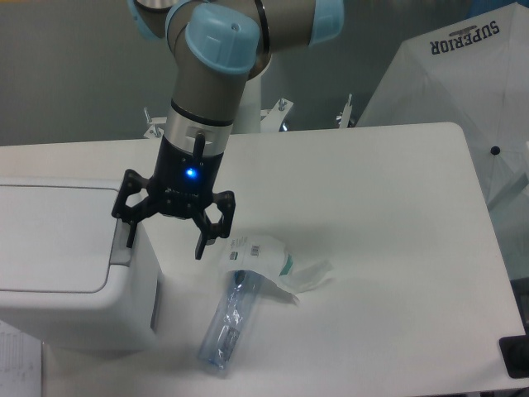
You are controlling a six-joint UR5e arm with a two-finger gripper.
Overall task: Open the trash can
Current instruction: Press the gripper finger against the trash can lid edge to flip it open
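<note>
The black two-finger gripper [164, 241] hangs spread wide and empty, 1 finger over the grey tab at the right edge of the large white boxy plastic trash can [70, 273] sitting at the table's [388, 248] left end, lid shut.

We see a white table [388, 248] with rounded corners. At its left end sits the trash can [66, 273], lid shut. Near the front centre a clear plastic bottle [231, 322] lies on its side, neck touching a crumpled wrapper [273, 260], possibly its label.
</note>
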